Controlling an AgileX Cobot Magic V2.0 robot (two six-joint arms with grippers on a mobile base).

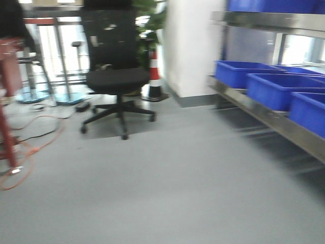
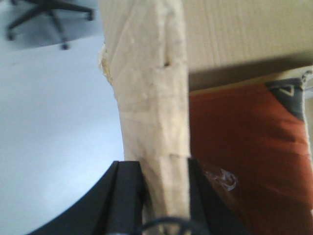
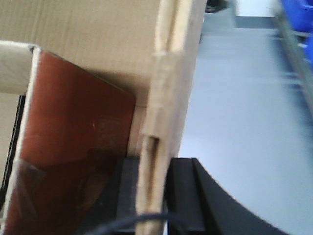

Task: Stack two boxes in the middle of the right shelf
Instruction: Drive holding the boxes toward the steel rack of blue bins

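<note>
Between the black fingers of the left end effector [image 2: 164,171] a cardboard wall of the box [image 2: 146,88] is clamped. The right end effector [image 3: 155,169] is closed in the same way on a taped, double-layered cardboard edge. It seems to be one box held from both sides, though the wrist views are too close for that to be certain.

Inside the box a red-brown sheet [image 2: 244,161] is seen. A pale triangle outline is printed on its grey corner patch [image 2: 288,95]; lettering cannot be made out.

The box is held above the grey floor [image 1: 167,188], apart from the shelf [image 1: 269,121]. The steel lip of the shelf is seen at the right of the blurred front view, and blue bins [image 1: 238,73] are set along it.

Ahead and to the left are found an office chair [image 1: 118,76], a traffic cone [image 1: 154,76], a red-framed surface [image 1: 10,71] and an orange cable [image 1: 35,147]. Open floor is left between chair and shelf.
</note>
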